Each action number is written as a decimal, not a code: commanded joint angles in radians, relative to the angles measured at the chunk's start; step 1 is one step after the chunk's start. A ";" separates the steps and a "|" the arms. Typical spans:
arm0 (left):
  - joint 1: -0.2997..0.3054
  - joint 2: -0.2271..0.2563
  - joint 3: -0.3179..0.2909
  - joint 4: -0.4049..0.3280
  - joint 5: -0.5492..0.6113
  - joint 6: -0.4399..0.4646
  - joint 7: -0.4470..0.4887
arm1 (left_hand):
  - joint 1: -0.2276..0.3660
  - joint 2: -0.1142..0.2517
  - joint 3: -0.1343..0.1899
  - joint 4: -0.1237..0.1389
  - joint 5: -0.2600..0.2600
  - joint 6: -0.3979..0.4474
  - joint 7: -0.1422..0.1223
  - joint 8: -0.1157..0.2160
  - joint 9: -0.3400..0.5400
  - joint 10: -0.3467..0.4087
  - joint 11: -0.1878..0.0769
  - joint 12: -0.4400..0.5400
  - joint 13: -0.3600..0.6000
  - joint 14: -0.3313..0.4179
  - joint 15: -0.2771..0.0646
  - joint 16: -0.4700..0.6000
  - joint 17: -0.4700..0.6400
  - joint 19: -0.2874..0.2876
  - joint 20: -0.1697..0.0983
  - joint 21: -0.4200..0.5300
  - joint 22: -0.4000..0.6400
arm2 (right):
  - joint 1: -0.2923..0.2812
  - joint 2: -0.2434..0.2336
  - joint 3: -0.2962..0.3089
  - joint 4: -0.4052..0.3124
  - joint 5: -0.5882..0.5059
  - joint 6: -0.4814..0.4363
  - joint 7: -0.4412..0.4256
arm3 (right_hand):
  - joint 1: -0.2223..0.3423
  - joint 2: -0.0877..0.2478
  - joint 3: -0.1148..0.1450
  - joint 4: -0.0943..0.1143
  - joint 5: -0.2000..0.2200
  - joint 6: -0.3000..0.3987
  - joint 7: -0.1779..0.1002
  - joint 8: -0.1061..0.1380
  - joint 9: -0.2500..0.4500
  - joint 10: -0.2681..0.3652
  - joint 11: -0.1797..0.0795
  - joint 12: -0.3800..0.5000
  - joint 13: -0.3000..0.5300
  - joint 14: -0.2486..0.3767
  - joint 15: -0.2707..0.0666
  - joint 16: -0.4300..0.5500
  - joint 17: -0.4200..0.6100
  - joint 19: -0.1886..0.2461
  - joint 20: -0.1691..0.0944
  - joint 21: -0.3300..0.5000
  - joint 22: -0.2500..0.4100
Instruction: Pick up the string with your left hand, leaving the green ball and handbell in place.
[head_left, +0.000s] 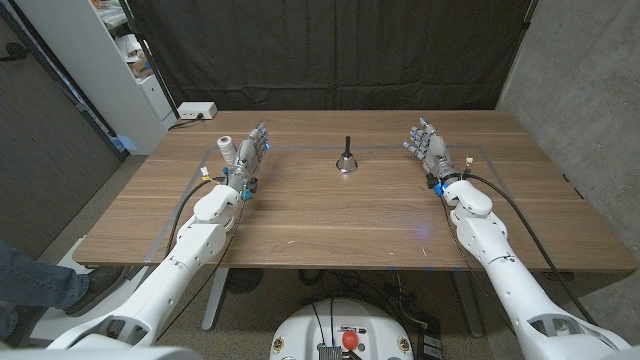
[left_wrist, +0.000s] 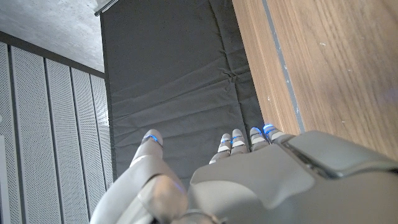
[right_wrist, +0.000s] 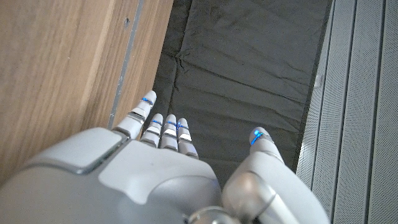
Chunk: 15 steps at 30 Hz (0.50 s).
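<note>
Near the desk's far left: string (head_left: 226, 150), a pale spool standing upright, just beside the left robot hand (head_left: 251, 156).
Left robot hand: fingers apart and stretched toward the far edge, holding nothing (the wrist view shows the fingertips (left_wrist: 231, 140) spread over the dark curtain).
Gap: spool and hand look close, perhaps touching; I cannot tell which from the head view.
Step in hand: by my reading, the reach and the closing of the hand, not yet begun.
Doing it well: swing the left robot hand outward toward the spool, wrap it from the side, close gently so it doesn't topple or roll, then lift straight up.
Handbell (head_left: 346, 161): upright at mid-desk, well apart from the spool, so little risk of a knock.
Green ball: I can't spot one.
Right robot hand (head_left: 430, 148): empty too, fingers spread, far off on the desk's (head_left: 330, 225) right side.
</note>
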 joint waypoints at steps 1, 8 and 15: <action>0.018 -0.038 -0.073 -0.033 0.088 0.061 -0.039 | 0.005 0.008 0.006 -0.001 0.000 0.009 0.004 0.006 0.005 -0.001 -0.001 0.005 -0.001 -0.003 -0.004 0.007 0.005 0.000 0.006 -0.002 0.002 | -0.001 0.176 0.185 -0.013 -0.159 -0.043 0.094 | 0.008 0.008 0.006 0.000 0.004 0.003 0.000 0.006 0.003 -0.006 0.000 -0.005 0.003 -0.008 0.001 0.004 0.000 0.003 -0.005 -0.001 0.003; 0.022 -0.046 -0.088 -0.048 0.114 0.080 -0.043 | 0.010 0.015 0.009 -0.003 -0.003 0.011 0.003 0.006 0.005 0.001 -0.002 0.006 -0.005 0.000 -0.005 0.007 0.005 0.001 0.006 -0.004 0.002 | 0.018 0.216 0.224 0.009 -0.206 -0.042 0.123 | 0.008 0.009 0.006 0.000 0.005 0.004 -0.002 0.005 0.003 -0.005 0.001 -0.007 0.004 -0.009 0.001 0.004 -0.002 0.003 -0.005 -0.005 0.003; 0.031 -0.050 -0.104 -0.055 0.125 0.096 -0.043 | 0.013 0.019 0.011 -0.004 -0.005 0.013 0.002 0.006 0.005 0.002 -0.003 0.006 -0.007 0.000 -0.004 0.006 0.005 0.002 0.007 -0.005 0.003 | 0.027 0.237 0.248 0.017 -0.247 -0.042 0.137 | 0.008 0.011 0.005 0.000 0.006 0.005 -0.003 0.005 0.003 -0.006 0.002 -0.008 0.004 -0.011 0.002 0.003 -0.003 0.002 -0.004 -0.008 0.003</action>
